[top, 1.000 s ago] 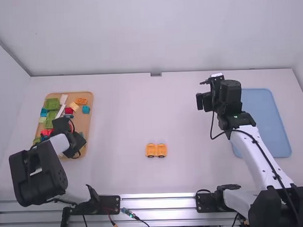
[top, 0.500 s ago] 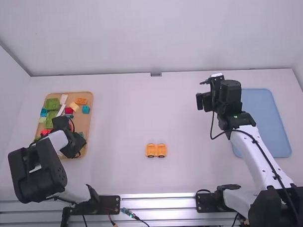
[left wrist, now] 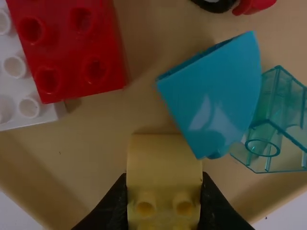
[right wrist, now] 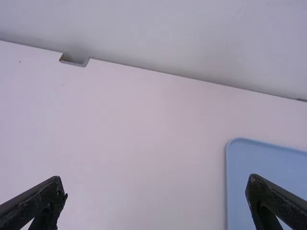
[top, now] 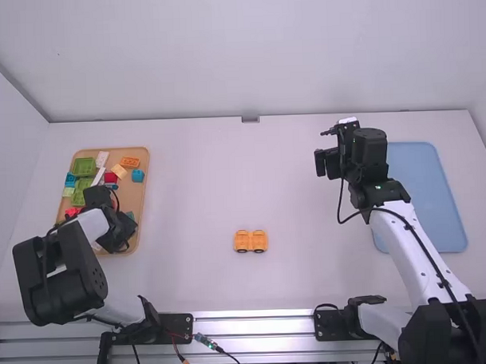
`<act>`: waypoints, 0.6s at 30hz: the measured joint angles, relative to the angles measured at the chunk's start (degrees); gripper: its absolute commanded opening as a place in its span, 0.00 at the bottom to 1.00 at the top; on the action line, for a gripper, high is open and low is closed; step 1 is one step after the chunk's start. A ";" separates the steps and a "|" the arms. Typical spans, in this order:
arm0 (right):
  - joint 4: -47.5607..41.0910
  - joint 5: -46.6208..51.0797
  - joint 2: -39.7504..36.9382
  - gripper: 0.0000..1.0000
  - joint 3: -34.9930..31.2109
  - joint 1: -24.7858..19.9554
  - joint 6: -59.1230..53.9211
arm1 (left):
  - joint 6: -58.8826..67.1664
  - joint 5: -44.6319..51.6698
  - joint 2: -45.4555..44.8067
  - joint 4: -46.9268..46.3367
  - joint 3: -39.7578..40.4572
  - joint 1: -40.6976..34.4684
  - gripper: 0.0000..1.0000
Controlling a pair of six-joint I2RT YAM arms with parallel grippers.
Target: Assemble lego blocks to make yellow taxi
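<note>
My left gripper [top: 121, 234] is down at the near end of the wooden tray of bricks. In the left wrist view, the left gripper [left wrist: 164, 206] is shut on a yellow block [left wrist: 164, 165] with studs, one finger against each side. A blue curved piece [left wrist: 216, 98] touches or overlaps the block's corner. The right gripper [top: 325, 163] is over the table's right part; in the right wrist view the right gripper [right wrist: 156, 194] stands wide open with nothing between its fingers. An orange-yellow wheeled base [top: 251, 242] lies mid-table towards the near edge.
Around the held block in the wooden tray [top: 144, 185] lie a red brick [left wrist: 72, 52], a white brick [left wrist: 14, 76] and a clear teal piece [left wrist: 276, 129]. A blue tray [top: 427, 195] lies beneath and beside the right arm.
Between the earlier frames, the left forearm has shifted slightly, with its gripper staying at the tray's near end. The right arm and the wheeled base have kept still.
</note>
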 measured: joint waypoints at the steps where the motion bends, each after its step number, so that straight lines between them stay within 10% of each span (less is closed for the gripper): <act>1: 0.00 0.04 0.00 0.99 0.02 0.00 0.04 | 0.00 0.00 0.00 0.15 0.00 0.00 0.06; 18: -0.04 -0.11 0.00 0.99 0.02 0.00 0.00 | -16.68 4.33 -11.50 -13.77 6.97 -4.61 0.02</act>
